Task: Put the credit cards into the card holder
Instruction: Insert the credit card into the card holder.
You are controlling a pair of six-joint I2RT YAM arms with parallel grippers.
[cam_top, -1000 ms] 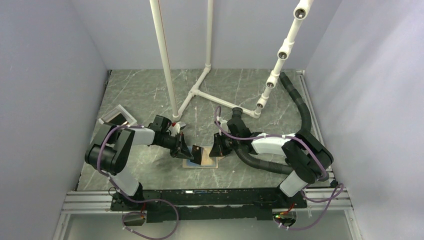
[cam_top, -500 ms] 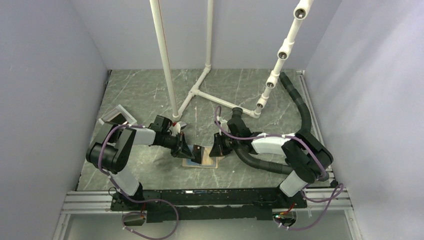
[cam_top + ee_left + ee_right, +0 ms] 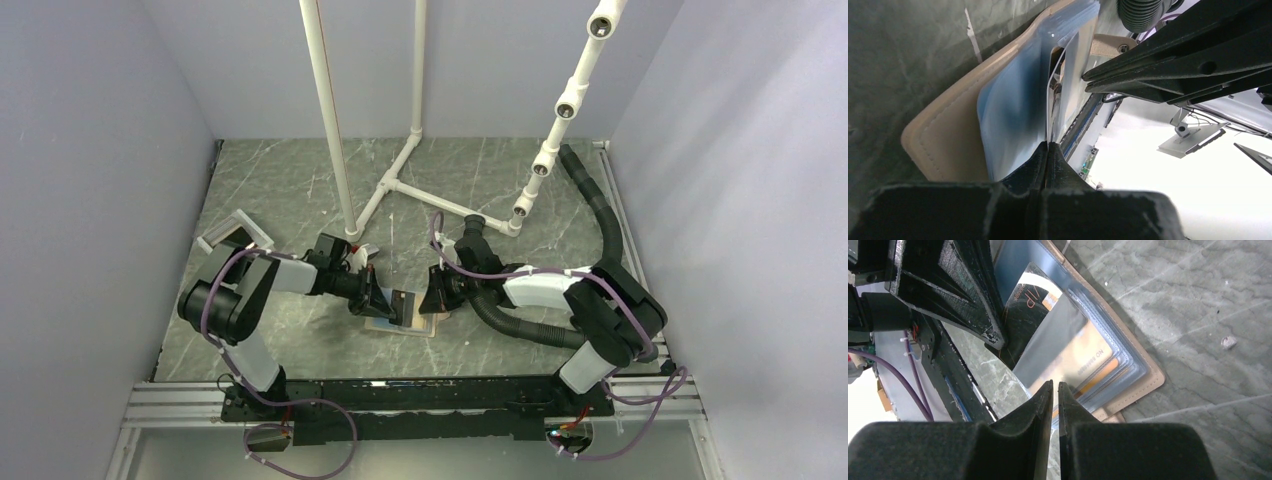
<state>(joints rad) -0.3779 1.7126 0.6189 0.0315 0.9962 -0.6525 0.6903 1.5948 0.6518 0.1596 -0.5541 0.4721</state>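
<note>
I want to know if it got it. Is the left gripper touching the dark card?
Touching. In the left wrist view the left gripper is shut on the thin edge of the credit card.

Matt tan stitched card holder [image 3: 943, 145] w/ glossy plastic pockets [image 3: 1013, 100]; glossy credit card [image 3: 1020, 320]; matt table [image 3: 1198, 300].

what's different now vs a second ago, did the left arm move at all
Yes, slightly. The left gripper, shut on a credit card, edged to the right, carrying the card closer to the right gripper above the card holder; its elbow shifted the same way. Nothing was grasped or released. The right gripper, slightly open at the holder's pocket, the card holder and the white tray stayed put.
</note>
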